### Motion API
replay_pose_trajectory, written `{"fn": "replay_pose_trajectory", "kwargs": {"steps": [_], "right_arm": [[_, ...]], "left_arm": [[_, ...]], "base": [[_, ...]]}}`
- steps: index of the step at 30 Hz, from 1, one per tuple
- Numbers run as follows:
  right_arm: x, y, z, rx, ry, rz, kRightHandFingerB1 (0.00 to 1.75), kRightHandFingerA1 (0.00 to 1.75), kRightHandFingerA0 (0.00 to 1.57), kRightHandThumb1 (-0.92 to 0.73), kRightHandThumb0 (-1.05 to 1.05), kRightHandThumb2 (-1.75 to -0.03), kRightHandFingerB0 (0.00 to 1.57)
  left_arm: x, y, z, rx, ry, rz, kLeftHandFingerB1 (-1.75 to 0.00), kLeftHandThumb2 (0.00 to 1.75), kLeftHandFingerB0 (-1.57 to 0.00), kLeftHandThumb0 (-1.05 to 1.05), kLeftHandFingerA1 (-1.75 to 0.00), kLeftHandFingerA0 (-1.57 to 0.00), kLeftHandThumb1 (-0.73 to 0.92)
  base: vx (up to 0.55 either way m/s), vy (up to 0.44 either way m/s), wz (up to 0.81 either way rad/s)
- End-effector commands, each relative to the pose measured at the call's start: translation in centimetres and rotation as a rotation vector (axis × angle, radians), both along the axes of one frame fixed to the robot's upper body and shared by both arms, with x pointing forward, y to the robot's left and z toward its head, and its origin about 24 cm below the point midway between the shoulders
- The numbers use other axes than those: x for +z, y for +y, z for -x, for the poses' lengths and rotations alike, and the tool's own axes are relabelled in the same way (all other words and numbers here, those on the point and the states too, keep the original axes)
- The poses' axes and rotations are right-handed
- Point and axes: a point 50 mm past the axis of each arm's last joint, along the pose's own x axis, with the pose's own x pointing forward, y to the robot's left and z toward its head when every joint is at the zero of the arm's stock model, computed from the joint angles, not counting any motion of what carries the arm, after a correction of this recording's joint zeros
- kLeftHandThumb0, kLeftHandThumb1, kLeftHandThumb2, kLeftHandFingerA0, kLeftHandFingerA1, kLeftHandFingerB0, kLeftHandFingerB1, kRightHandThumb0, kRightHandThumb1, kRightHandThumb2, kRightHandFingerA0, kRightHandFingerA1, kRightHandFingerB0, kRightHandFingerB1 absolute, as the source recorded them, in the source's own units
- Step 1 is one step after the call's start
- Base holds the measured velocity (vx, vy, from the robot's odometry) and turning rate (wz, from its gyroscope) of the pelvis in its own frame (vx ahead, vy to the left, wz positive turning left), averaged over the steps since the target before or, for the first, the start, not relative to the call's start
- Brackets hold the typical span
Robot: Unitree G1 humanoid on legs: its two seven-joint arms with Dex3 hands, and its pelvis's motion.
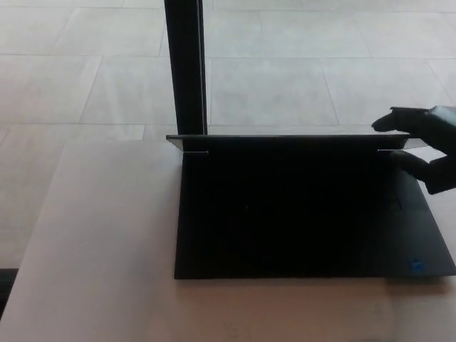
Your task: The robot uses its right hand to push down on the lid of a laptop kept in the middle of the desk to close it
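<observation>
Black and still open, the laptop [313,214] sits mid-desk [100,271], its lid [292,137] standing up along the far edge. At the lid's right corner hovers the right hand [420,146], fingers spread and holding nothing. I'd judge this the approach; next it must settle on the lid and press down.

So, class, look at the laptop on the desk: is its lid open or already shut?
Open. The laptop shows its whole base, and the lid stands up at the back edge. The right hand is at the lid's right corner.
</observation>
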Motion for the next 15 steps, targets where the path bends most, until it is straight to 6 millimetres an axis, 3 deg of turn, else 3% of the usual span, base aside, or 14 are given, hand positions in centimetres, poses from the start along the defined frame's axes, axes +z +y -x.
{"fn": "replay_pose_trajectory", "kwargs": {"steps": [1,3,4,8,11,15], "right_arm": [[-4.2,-0.9,2.3,0.068,0.159,0.172,0.46,0.59,0.33,-0.80,-0.85,-1.21,0.27],[-5.2,-0.9,3.1,0.096,0.191,0.203,0.46,0.59,0.33,-0.80,-0.86,-1.21,0.27],[-5.8,-0.9,3.5,0.108,0.201,0.210,0.35,0.52,0.34,-0.92,-0.89,-0.76,0.36],[-8.5,-1.8,5.6,0.088,0.274,0.178,0.35,0.51,0.33,-0.92,-0.87,-0.78,0.35],[-9.4,-2.1,6.5,0.080,0.298,0.153,0.39,0.58,0.35,-0.83,-0.93,-0.89,0.31],[-10.3,-2.4,7.3,0.049,0.325,0.117,0.39,0.57,0.34,-0.83,-0.94,-0.89,0.29]], "left_arm": [[0.6,0.7,0.1,0.027,-0.023,-0.019,-0.48,0.73,-0.45,-0.87,-0.64,-0.50,0.92],[0.7,0.7,-0.1,0.023,-0.034,-0.022,-0.48,0.73,-0.45,-0.87,-0.64,-0.50,0.92],[0.7,0.7,-0.2,0.028,-0.033,-0.019,-0.47,0.73,-0.46,-0.87,-0.64,-0.52,0.92],[0.7,0.7,-0.1,0.020,-0.018,-0.025,-0.50,0.73,-0.46,-0.86,-0.67,-0.52,0.92],[0.6,0.7,0.0,0.023,-0.024,-0.018,-0.48,0.74,-0.45,-0.86,-0.66,-0.51,0.92],[0.7,0.7,0.0,0.026,-0.025,-0.022,-0.48,0.74,-0.44,-0.86,-0.65,-0.51,0.92]], "base": [[0.00,0.000,0.00],[0.00,0.000,0.00],[0.00,0.000,0.00],[0.00,0.000,0.00],[0.00,0.000,0.00],[0.00,0.000,0.00]]}}
